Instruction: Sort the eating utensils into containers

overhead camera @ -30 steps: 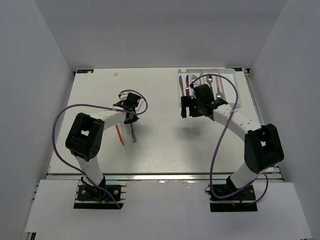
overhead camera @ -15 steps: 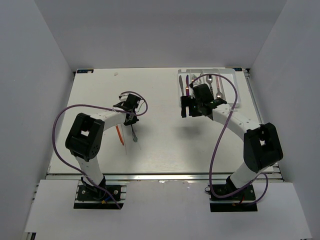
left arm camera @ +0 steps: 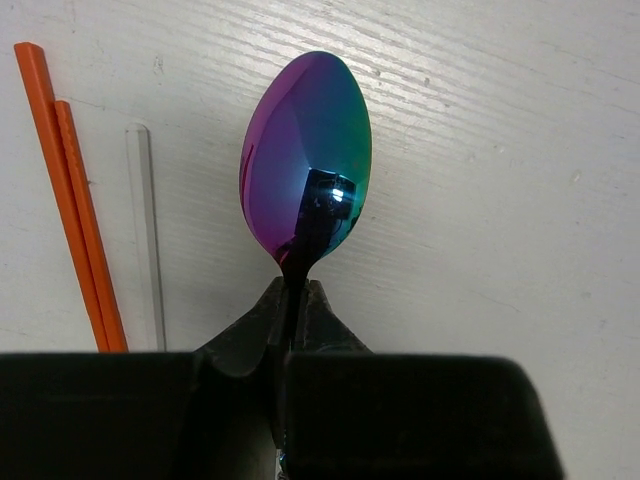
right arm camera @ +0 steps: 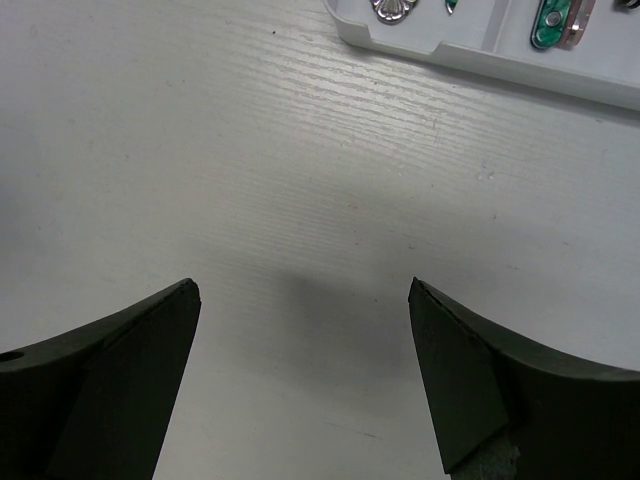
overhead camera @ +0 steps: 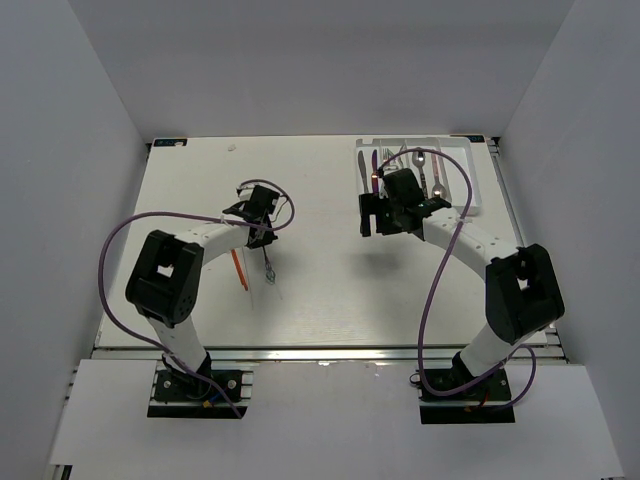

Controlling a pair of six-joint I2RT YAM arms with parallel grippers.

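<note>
My left gripper (overhead camera: 265,240) (left arm camera: 293,292) is shut on the handle of an iridescent purple-teal spoon (left arm camera: 305,150), which points down over the table's left middle (overhead camera: 269,266). Two orange chopsticks (left arm camera: 70,190) (overhead camera: 240,268) and a pale chopstick (left arm camera: 145,230) lie on the table just left of the spoon. The white cutlery tray (overhead camera: 470,180) stands at the far right with several utensils in its compartments. My right gripper (overhead camera: 368,213) (right arm camera: 305,300) is open and empty over bare table, just in front of the tray's near-left corner (right arm camera: 430,52).
The ends of utensil handles (right arm camera: 552,22) show inside the tray's edge in the right wrist view. White walls enclose the table on the left, right and back. Purple cables loop beside both arms.
The left gripper has shifted a little with the spoon, whose handle end has swung slightly. The right gripper has barely moved and stays open.
</note>
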